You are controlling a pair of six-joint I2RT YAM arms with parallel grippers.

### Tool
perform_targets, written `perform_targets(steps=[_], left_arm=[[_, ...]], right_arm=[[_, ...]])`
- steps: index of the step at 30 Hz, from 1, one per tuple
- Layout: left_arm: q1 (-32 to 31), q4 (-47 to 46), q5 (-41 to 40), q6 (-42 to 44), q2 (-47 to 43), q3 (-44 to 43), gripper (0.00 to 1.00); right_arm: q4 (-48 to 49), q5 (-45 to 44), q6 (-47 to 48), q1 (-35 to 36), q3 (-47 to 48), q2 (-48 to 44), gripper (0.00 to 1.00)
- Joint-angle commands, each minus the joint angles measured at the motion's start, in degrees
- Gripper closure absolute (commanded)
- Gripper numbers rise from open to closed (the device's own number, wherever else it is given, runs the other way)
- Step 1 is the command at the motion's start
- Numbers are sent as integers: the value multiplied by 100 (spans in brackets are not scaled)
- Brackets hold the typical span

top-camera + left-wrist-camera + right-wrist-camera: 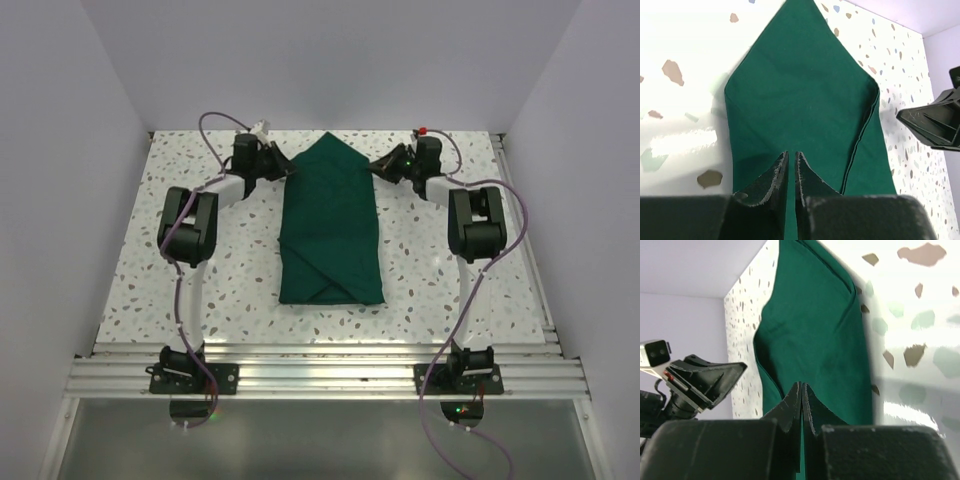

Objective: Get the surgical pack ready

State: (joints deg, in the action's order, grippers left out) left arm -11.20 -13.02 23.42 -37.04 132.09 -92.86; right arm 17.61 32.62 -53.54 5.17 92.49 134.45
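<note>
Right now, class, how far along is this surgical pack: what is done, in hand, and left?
Done: the green cloth is folded into a long bundle, sides and near end tucked over. In hand: the left hand and right hand sit beside its far pointed flap; whether either pinches cloth is unclear. Left: that point probably needs folding down.

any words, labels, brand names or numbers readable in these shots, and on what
None can be read.
The folded green cloth is plain.
The speckled table carries no print.
The left arm's wrist shows a small red mark, too small and blurred to tell whether it is lettering.
</note>
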Motion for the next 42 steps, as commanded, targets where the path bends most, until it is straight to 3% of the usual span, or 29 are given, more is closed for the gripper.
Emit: perform_targets(steps=[1,7,14,18,22,27,34,37,42], left_arm=[[83,-202,304,-189,456,-504,87],[144,764,-170,-234,1046,-1322,87],[347,696,-786,-497,915,-980,87],[443,319,-638,-541,915,-927,82],[461,457,-356,-454,1230,-1558,79],[461,449,-224,-226,1109,-1745,73],[461,713,-688,652,-41,-744,48],[461,809,-769,829,-271,-427,47],[452,1020,-690,909,-237,-338,47]], right_arm=[[51,60,-280,-7,515,396,100],[-169,25,-412,-7,1122,1073,100],[-503,-502,-342,-16,1105,1188,100],[-495,-529,-385,-16,1149,1267,100],[-469,-555,-394,-16,1210,1303,100],[-389,-389,-368,-16,1350,1250,100],[-319,218,-61,-25,1650,952,69],[-468,192,273,-34,1544,644,60],[-1267,-89,1011,-42,1474,196,54]])
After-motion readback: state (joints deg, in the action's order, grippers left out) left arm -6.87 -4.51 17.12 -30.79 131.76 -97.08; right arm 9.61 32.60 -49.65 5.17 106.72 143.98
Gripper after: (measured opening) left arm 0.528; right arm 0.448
